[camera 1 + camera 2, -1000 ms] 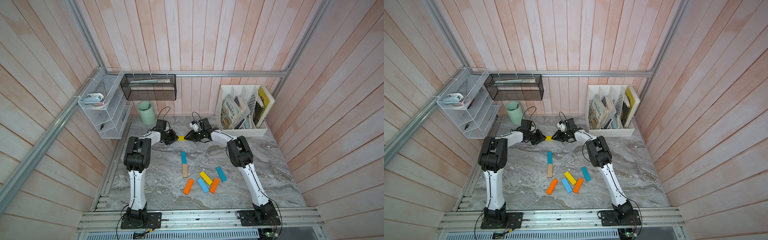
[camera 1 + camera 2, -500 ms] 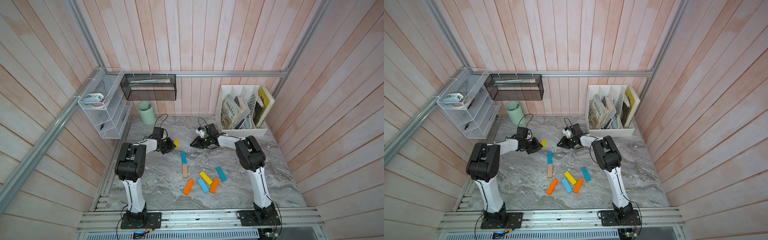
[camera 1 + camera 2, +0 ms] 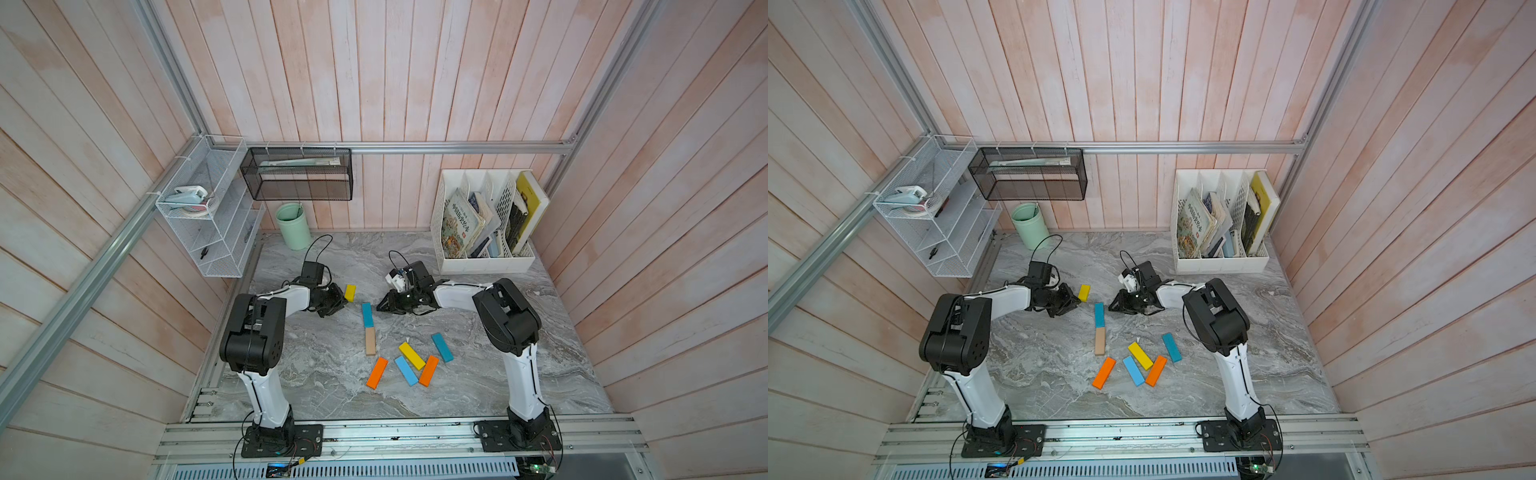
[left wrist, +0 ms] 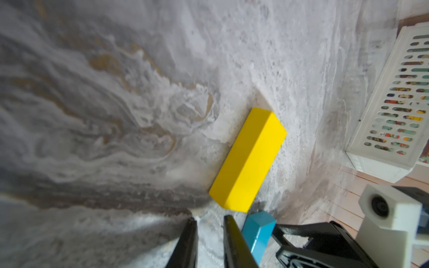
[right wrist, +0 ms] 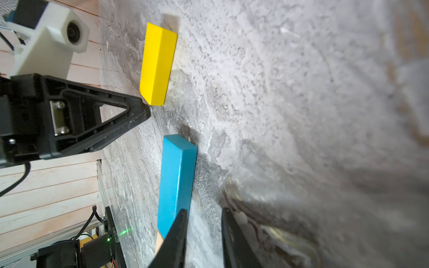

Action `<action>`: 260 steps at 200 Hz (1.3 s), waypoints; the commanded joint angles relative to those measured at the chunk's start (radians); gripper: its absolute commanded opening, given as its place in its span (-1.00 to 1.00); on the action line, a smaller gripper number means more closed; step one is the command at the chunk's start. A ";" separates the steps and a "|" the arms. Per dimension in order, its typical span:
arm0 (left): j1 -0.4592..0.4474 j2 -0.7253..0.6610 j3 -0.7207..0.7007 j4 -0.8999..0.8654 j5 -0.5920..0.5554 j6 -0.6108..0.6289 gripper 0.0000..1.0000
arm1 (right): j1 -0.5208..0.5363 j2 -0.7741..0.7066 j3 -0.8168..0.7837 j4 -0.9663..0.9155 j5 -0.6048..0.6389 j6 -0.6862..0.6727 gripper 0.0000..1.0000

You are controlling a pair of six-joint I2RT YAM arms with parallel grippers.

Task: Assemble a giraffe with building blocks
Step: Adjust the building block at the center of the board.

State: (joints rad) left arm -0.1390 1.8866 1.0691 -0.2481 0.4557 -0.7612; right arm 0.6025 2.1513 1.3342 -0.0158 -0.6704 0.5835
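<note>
A yellow block (image 3: 350,292) (image 4: 248,160) lies flat at the back of the marble table, just left of the far end of a teal block (image 3: 367,314) (image 5: 176,181). This teal block sits end to end with a tan block (image 3: 370,340). My left gripper (image 3: 343,303) (image 4: 209,220) rests low, just short of the yellow block's near end, its jaws slightly open with nothing between them. My right gripper (image 3: 380,307) (image 5: 204,211) is to the right of the teal block, narrowly open and empty. Nearer the front lie two orange blocks (image 3: 377,373), another yellow (image 3: 412,355), a light blue (image 3: 406,370) and a second teal (image 3: 441,347).
A white book rack (image 3: 482,262) stands at the back right and a green cup (image 3: 293,226) at the back left. A white wire shelf (image 3: 208,232) and a black mesh basket (image 3: 297,174) hang on the walls.
Both grippers were on either side of the yellow block further back. It now lies nearer and to the left, by the teal block. The right gripper has swung away and come beside the teal block.
</note>
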 commanded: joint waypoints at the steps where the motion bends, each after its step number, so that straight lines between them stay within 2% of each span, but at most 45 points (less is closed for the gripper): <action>1: 0.010 0.046 0.054 -0.018 -0.027 0.024 -0.51 | -0.003 0.013 0.032 0.002 0.012 0.001 -0.43; 122: 0.016 0.234 0.294 -0.063 -0.037 0.015 -0.51 | -0.038 0.024 0.030 0.000 -0.013 -0.022 -0.44; 214: 0.022 0.310 0.365 -0.038 -0.004 -0.017 -0.51 | -0.057 0.027 0.022 -0.002 -0.015 -0.034 -0.44; 260: 0.022 0.281 0.336 -0.025 0.008 -0.029 -0.51 | -0.059 0.025 0.001 0.015 -0.018 -0.031 -0.45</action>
State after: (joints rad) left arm -0.1204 2.1532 1.4345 -0.2588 0.4717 -0.7834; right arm 0.5488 2.1563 1.3579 -0.0158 -0.6750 0.5678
